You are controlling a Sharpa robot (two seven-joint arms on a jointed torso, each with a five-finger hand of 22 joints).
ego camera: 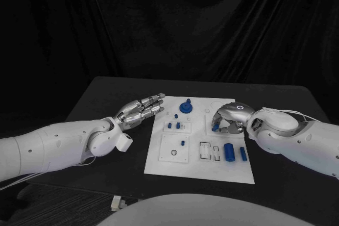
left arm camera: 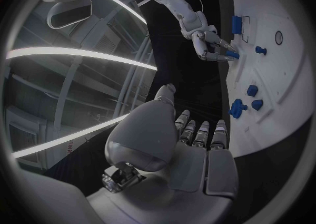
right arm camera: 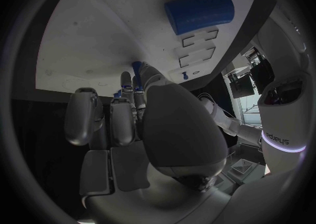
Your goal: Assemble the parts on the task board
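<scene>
Right hand (ego camera: 227,119) pinches a small blue peg (right arm camera: 136,67) over the smooth white task board (ego camera: 169,162); left hand (ego camera: 140,110) spread.

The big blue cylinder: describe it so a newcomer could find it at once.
Start at the white task board mid-table and go to its near right part, nearest the robot's right arm. The big blue cylinder lies there, beside a slimmer blue rod; it is the thicker one.

Dim scene, fisheye-warped wrist views
</scene>
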